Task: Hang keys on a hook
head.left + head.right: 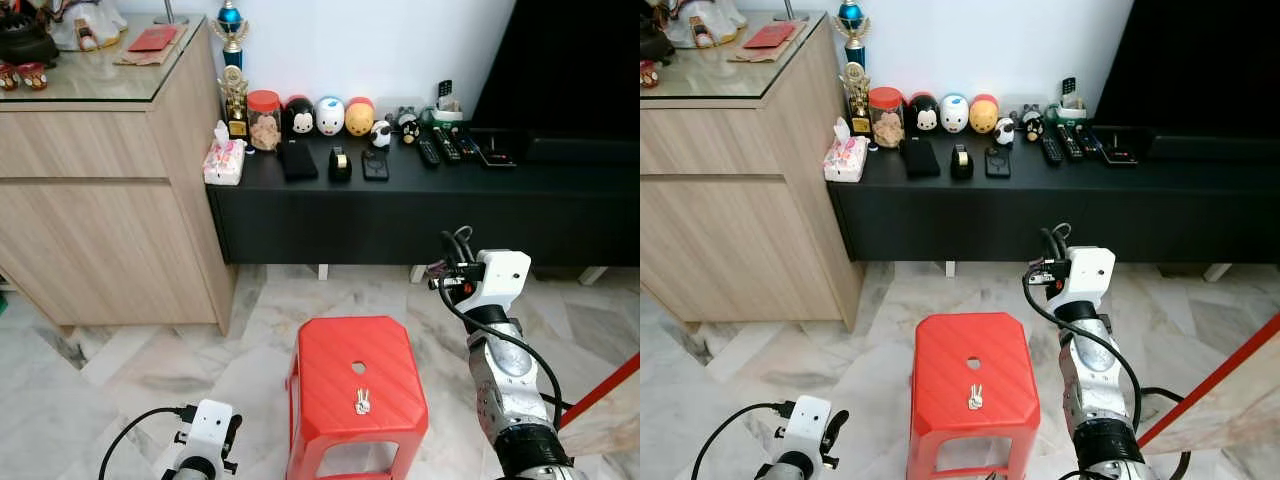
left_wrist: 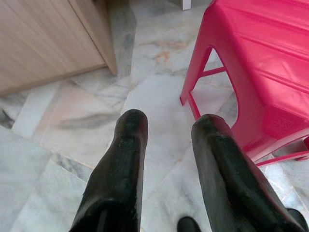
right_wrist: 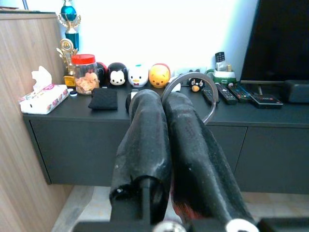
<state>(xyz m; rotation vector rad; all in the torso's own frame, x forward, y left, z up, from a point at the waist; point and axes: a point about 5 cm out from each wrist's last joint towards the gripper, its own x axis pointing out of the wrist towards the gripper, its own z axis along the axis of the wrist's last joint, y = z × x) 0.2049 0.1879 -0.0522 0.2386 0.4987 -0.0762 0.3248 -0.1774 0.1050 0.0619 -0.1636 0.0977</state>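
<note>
My right gripper (image 3: 161, 96) is raised in front of the black TV cabinet (image 1: 400, 215), to the right of a red plastic stool (image 1: 340, 365). Its fingers are shut on a metal key ring (image 3: 214, 99), which arcs out beside the fingertips. A small bunch hangs under the gripper (image 1: 437, 270). A small white rabbit-shaped piece (image 1: 361, 402) sits on the stool's top near its front edge, below a round hole (image 1: 358, 368). My left gripper (image 2: 169, 123) hangs low over the marble floor left of the stool, open with nothing between its fingers.
A wooden sideboard (image 1: 100, 200) stands at the left. The cabinet top carries a tissue pack (image 1: 223, 160), a jar (image 1: 264, 120), round toy figures (image 1: 330, 116), a trophy (image 1: 236, 100) and remotes (image 1: 445, 145). A dark TV (image 1: 580, 70) is at the right. A red bar (image 1: 600, 392) crosses the lower right.
</note>
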